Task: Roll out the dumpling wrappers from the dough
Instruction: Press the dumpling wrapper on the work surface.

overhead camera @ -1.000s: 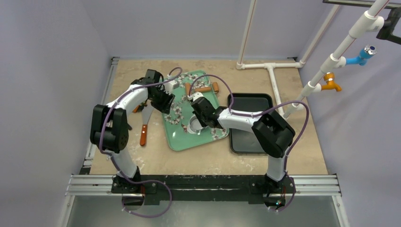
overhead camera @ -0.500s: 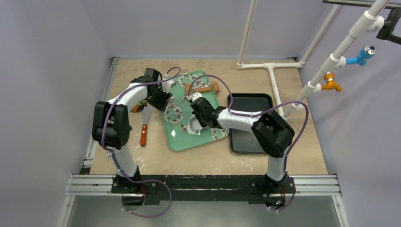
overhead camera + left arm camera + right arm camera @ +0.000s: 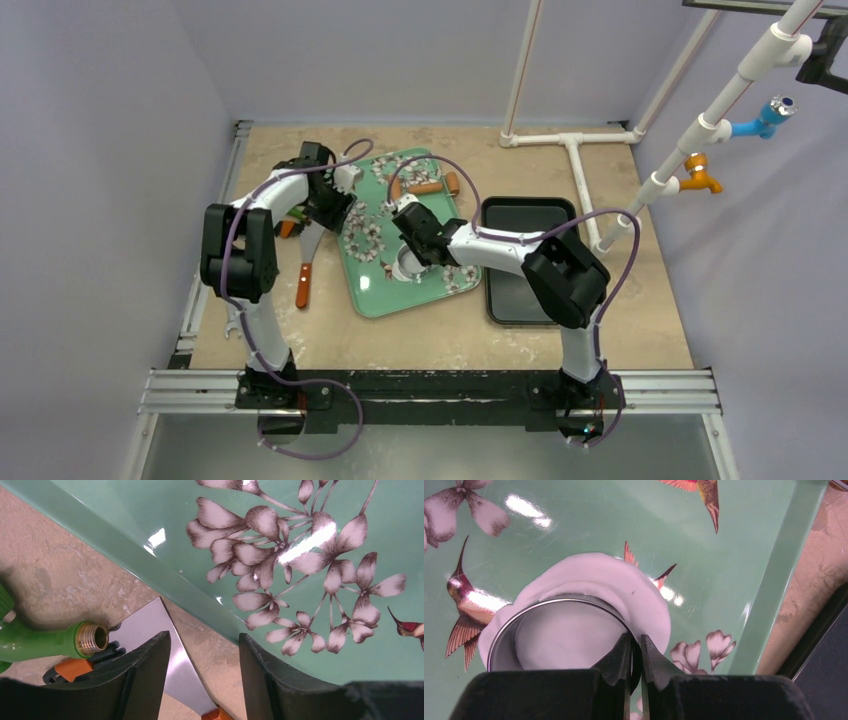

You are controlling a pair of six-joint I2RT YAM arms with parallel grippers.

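Two grippers work at the tray [image 3: 385,295]. By its left rim the left gripper [image 3: 205,650] hovers with fingers apart and nothing between them, above a scraper [image 3: 165,630]. Further right the dough [image 3: 624,580] lies flattened on the tray with the ring [image 3: 549,602] pressed into it. The right gripper [image 3: 636,652] pinches the ring's wall. Cutting a wrapper [image 3: 564,637] looks to be the step in hand. Next, the ring likely needs a straight lift, leaving the round behind.

Overhead; both wrists close over tray [image 3: 372,303]
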